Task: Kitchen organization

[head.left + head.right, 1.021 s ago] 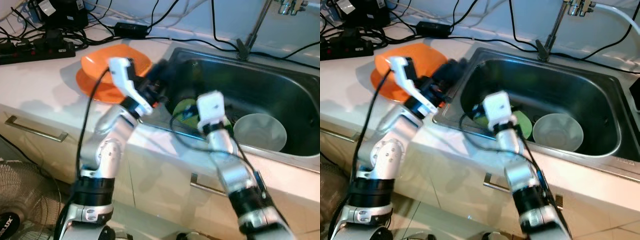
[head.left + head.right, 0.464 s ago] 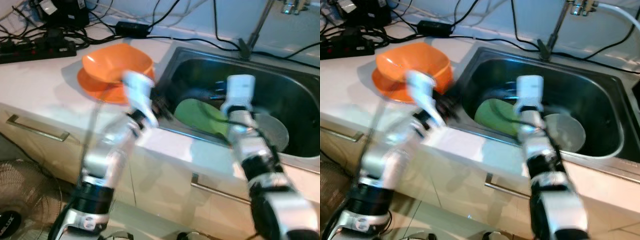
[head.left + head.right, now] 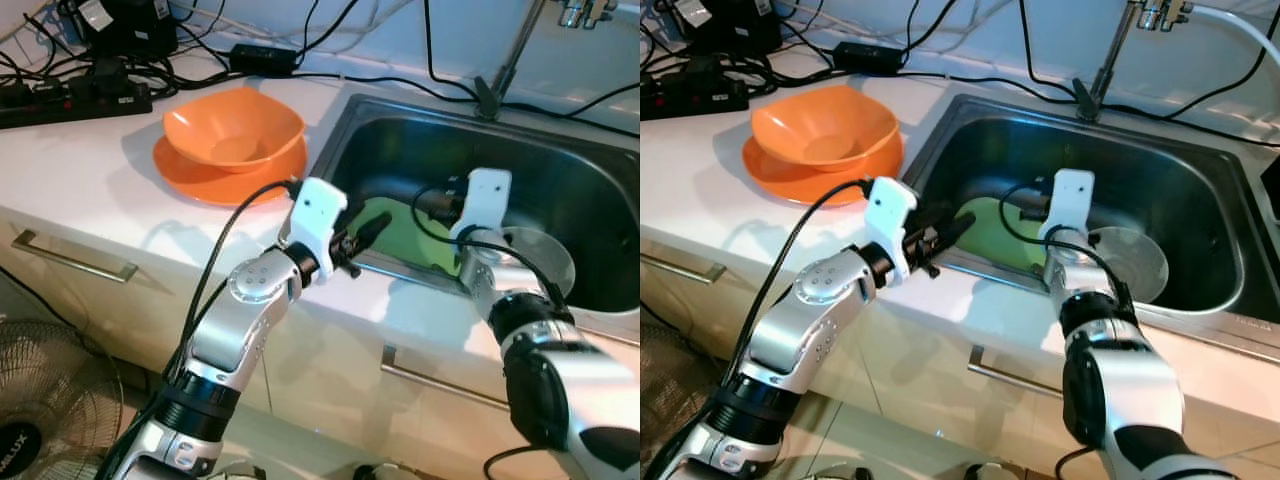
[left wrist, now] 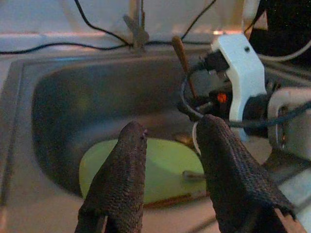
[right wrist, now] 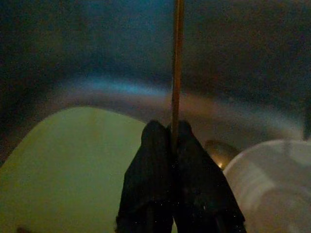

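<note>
In the steel sink (image 3: 590, 170) a green plate (image 3: 398, 232) lies at the left. A pale bowl (image 3: 540, 262) sits to its right. My right gripper (image 3: 432, 200) reaches into the sink above the plate and is shut on a thin brown stick (image 5: 178, 73), which stands straight up from between the fingers (image 5: 155, 145). The stick (image 4: 181, 57) also shows beside the right wrist. My left gripper (image 3: 368, 228) hovers at the sink's front rim, pointing at the plate (image 4: 146, 167), open with nothing in it.
An orange bowl (image 3: 235, 125) rests on an orange plate (image 3: 215, 180) on the counter left of the sink. A power strip (image 3: 70, 100) and cables lie at the back. The tap (image 3: 512, 55) rises behind the sink. A fan (image 3: 40, 395) stands on the floor at the left.
My left gripper has come down from the sink's near-left corner to its front rim. My right gripper has moved right and farther into the sink.
</note>
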Available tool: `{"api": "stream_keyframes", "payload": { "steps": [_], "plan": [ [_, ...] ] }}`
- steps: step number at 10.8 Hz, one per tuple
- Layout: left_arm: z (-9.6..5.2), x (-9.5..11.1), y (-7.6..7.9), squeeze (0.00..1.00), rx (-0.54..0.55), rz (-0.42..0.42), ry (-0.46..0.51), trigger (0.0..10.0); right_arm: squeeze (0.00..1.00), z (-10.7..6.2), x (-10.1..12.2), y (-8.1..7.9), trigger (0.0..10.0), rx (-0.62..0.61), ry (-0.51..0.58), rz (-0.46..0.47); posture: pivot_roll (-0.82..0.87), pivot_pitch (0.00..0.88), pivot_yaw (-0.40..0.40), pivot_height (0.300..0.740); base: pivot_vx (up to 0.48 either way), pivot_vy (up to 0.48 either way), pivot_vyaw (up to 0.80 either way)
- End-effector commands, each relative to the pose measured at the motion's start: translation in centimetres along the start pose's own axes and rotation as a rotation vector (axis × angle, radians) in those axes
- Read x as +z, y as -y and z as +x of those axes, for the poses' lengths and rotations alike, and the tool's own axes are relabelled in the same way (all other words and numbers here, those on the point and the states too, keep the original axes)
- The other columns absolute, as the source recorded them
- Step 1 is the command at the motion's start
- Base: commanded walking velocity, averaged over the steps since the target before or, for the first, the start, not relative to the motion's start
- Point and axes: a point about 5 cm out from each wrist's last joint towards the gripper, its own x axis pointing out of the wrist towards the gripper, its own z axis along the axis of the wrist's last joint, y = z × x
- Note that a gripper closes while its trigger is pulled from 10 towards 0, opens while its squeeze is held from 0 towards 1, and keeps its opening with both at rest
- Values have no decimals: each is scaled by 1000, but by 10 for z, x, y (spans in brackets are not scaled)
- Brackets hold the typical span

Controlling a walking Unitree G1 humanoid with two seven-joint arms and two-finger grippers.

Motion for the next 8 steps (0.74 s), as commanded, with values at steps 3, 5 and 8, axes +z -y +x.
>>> {"api": "stream_keyframes", "payload": {
  "steps": [3,5,8],
  "plan": [
    [1,-6,4,0,-11,19,-40,10000,1000,1,-5,-5,10000,36,-63,27,95,56,-70,740,0,0,0],
    [2,-10,6,0,-5,13,-46,10000,1000,1,0,-11,10000,68,-46,-16,84,44,-76,740,0,0,0],
    [3,-10,4,0,36,14,-29,10000,0,2,11,-7,10000,51,38,-82,73,33,-81,740,0,0,0]
  ]
}}
